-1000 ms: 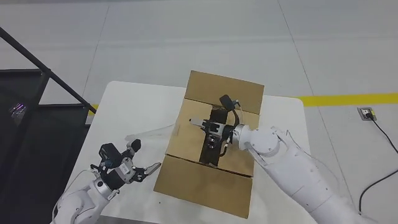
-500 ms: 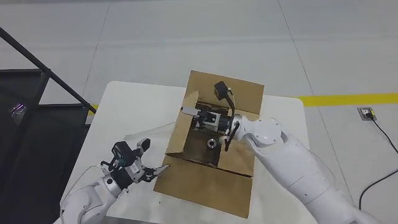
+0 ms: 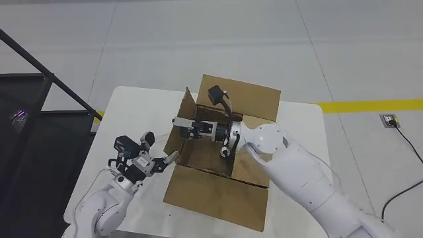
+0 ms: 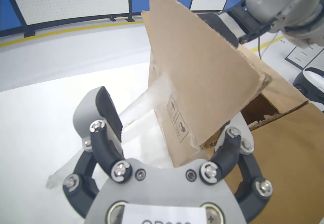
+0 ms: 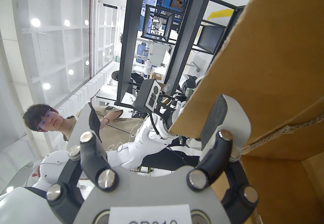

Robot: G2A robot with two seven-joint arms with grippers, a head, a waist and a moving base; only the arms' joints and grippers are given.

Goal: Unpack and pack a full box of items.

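The right gripper [image 3: 180,123] is spread wide against the box [image 3: 221,195]'s raised side flap [image 3: 184,106], and the left gripper [image 3: 160,151], spread wide too, is just beside the box

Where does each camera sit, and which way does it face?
Top view: above the arms, facing down at table and open box; left arm and right arm show.
Left wrist view: beside the box, facing its raised flap; open left jaws show.
Right wrist view: behind that flap, facing the room; open right jaws show.
Both wrist views share the flap.
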